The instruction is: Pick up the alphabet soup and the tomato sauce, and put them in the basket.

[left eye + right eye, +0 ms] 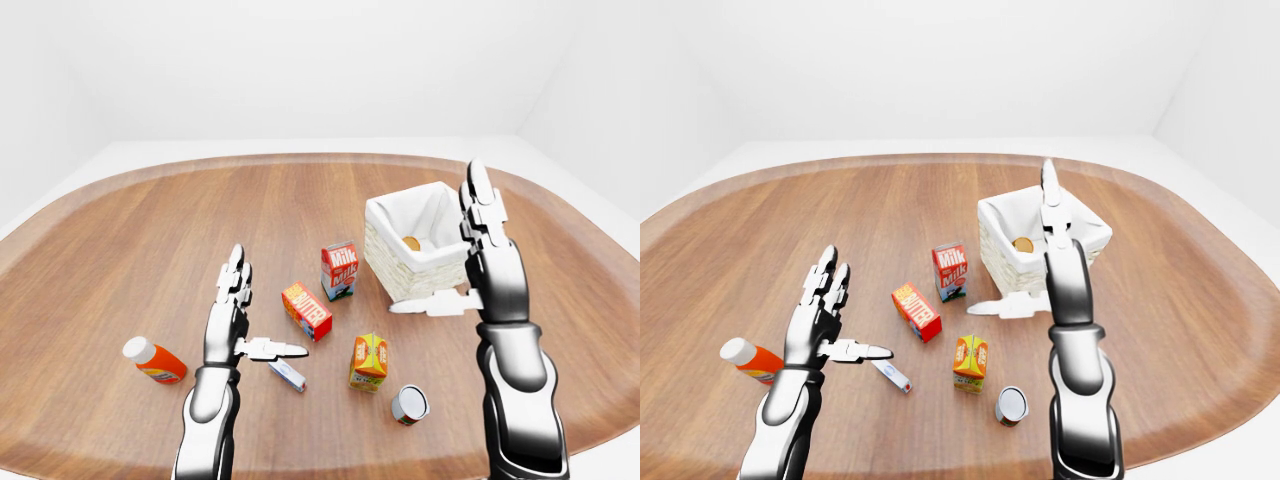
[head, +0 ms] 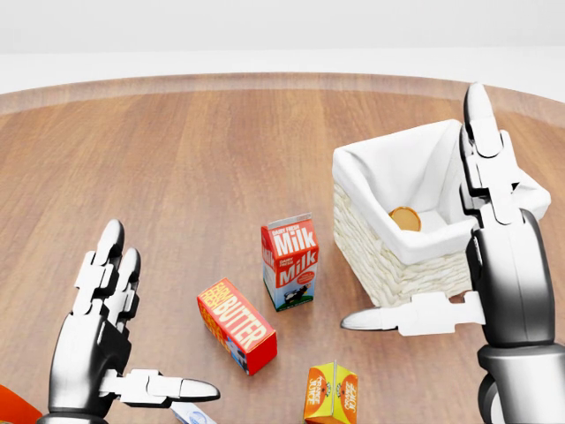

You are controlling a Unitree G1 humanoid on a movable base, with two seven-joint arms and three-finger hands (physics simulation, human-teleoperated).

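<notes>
Room: plain white walls around a large oval wooden table [image 1: 150,230] with a raised rim

Basket: the white woven basket with a white cloth lining [image 2: 415,221] stands at the right of the head view; a round can with a golden-brown top [image 2: 405,218] is upright inside it, and its label is hidden, so I cannot tell which of the two cans it is

Other can: a small silver can with a red label [image 1: 409,404] stands upright on the table, near the bottom of the left-eye view, just beside the orange juice carton [image 1: 369,361]; its long axis is upright and its round top faces up

Right hand: the right hand [image 2: 477,265] hangs in the air beside the basket, fingers straight up and thumb spread out to the left, holding nothing

Left hand: the left hand [image 2: 110,340] is also wide open and empty, at the lower left of the head view

Key relation: in the left-eye view the standing can is below the right hand and a little to its left, and far right of the left hand, so I judge the right hand is the nearer one; it must come down and turn to close across the can's side

Other things: a red milk carton [image 2: 290,262], a red butter box [image 2: 236,325] and an orange bottle with a white cap [image 1: 153,361] are not part of the task
</notes>
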